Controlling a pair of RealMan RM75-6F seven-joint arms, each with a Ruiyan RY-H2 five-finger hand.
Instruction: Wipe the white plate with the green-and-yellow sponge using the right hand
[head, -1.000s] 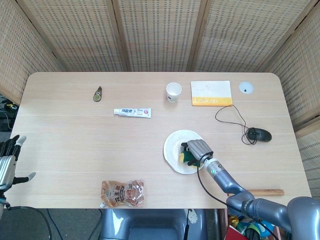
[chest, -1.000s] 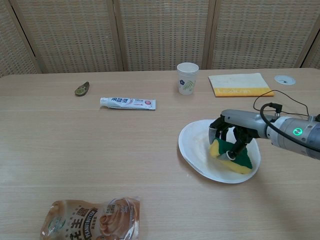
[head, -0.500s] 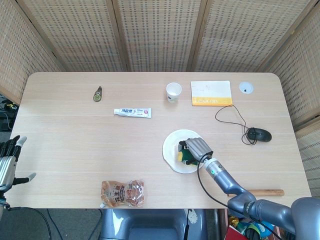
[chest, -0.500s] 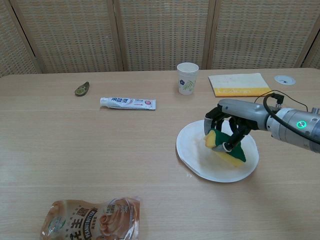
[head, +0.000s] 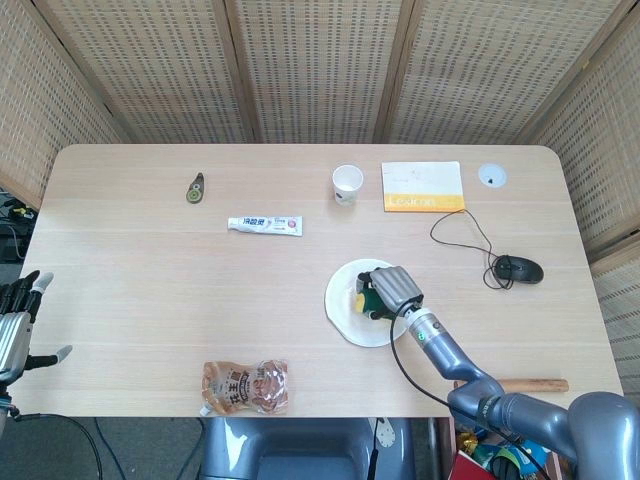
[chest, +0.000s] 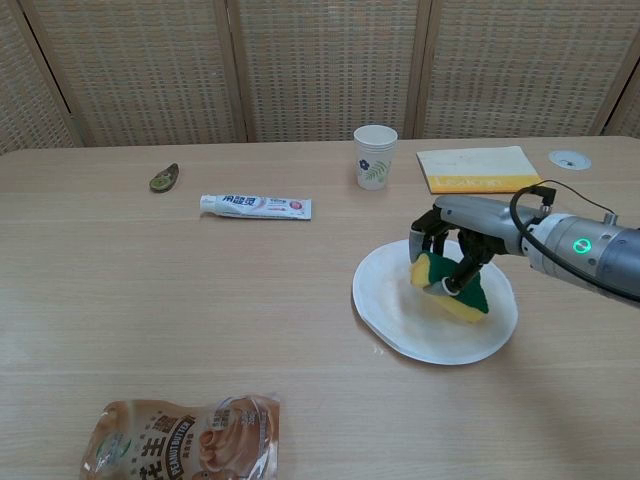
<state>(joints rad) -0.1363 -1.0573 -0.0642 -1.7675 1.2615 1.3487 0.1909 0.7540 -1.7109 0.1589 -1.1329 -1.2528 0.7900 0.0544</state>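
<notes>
From the head view, the right hand (head: 392, 288) grips the green-and-yellow sponge (head: 368, 299) on the white plate (head: 345, 310) near the table's (head: 150, 260) front edge; the left hand (head: 14, 330) hangs open off its left edge. From the chest view, fingers (chest: 462, 272) pinch the sponge over the plate's middle.

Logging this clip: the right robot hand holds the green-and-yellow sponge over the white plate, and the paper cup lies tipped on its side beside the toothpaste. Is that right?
One detail is wrong. The paper cup stands upright, as the chest view shows, and apart from the toothpaste. The rest holds: the right robot hand holds the sponge over the white plate.
</notes>
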